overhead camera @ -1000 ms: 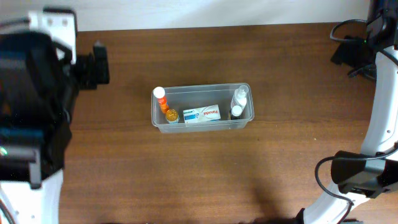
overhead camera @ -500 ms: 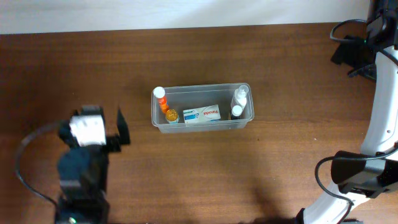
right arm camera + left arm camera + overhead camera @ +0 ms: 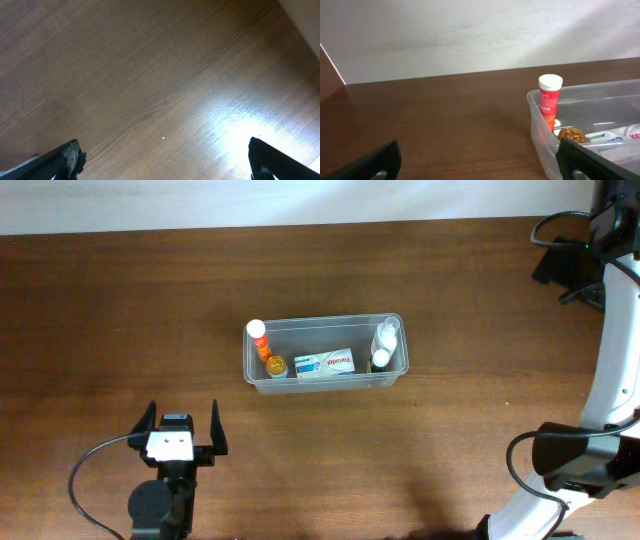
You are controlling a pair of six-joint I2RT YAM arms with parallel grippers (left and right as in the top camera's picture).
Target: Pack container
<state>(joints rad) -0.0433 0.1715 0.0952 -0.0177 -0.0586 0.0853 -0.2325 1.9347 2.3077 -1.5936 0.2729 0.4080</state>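
The container (image 3: 322, 321), a clear rectangular tub, stands at mid table. Inside it lie a red tube with a white cap (image 3: 259, 332), a small amber jar (image 3: 275, 366), a white box with blue print (image 3: 325, 363) and two white bottles (image 3: 385, 333). My left gripper (image 3: 182, 420) is at the front left, well short of the tub, open and empty. In the left wrist view the left gripper (image 3: 480, 165) faces bare wood and the wall, left of the tub. My right gripper (image 3: 167, 160) is open over bare wood.
The right arm (image 3: 612, 360) runs along the table's right edge, with black cables (image 3: 565, 230) at the back right corner. A white wall (image 3: 470, 35) borders the table's far side. Glare lies on the wood (image 3: 240, 125) under the right gripper.
The left arm has come down from high at the back left to low at the front left, its fingers now pointing to the table's far side, left of the tub. The right arm has not moved.
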